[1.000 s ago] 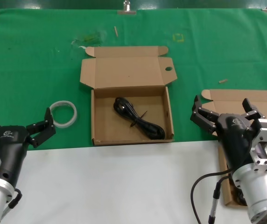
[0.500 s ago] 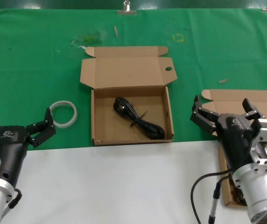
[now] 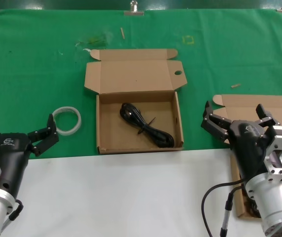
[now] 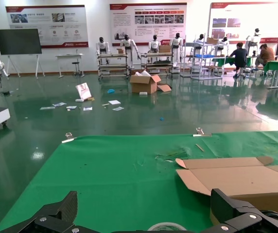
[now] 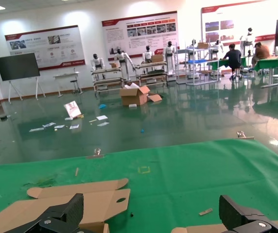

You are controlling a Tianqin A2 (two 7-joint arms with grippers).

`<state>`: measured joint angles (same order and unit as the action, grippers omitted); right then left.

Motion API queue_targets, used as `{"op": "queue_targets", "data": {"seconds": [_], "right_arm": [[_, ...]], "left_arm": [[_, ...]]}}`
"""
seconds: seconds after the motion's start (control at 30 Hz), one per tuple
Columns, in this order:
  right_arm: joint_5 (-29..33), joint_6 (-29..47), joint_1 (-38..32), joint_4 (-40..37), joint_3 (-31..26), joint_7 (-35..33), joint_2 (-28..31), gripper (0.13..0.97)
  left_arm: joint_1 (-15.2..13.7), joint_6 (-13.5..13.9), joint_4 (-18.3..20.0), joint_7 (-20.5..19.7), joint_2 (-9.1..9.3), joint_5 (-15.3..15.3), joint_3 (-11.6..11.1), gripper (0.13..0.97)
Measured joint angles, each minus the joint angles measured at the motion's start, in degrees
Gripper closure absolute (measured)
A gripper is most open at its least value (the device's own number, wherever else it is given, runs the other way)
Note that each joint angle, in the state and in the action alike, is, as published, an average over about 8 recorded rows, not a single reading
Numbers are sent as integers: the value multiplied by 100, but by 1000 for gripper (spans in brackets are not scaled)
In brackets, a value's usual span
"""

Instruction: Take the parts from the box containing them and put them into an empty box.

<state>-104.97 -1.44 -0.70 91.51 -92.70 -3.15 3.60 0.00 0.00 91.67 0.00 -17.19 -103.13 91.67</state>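
Observation:
The round-holed cardboard box lies open mid-table on the green cloth and holds one coiled black cord. The plain-lidded box sits at the right; my right arm covers its inside, so the cords in it are hidden. My right gripper is open and empty, hovering over that box's far-left part. My left gripper is open and empty at the left, just short of the tape ring. The holed flap shows in the right wrist view, and the holed box shows in the left wrist view.
A white translucent tape ring lies on the cloth left of the holed box. A white table strip runs along the front. Small scraps lie on the cloth farther back. Clips hold the cloth's far edge.

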Motion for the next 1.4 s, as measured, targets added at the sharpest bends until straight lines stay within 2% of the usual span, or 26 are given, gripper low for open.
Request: {"op": "queue_targets", "data": {"seconds": [1.4], "right_arm": [[0,0,0,0,0,0,0,129]], "left_arm": [[0,0,0,1,0,0,0,132]]}}
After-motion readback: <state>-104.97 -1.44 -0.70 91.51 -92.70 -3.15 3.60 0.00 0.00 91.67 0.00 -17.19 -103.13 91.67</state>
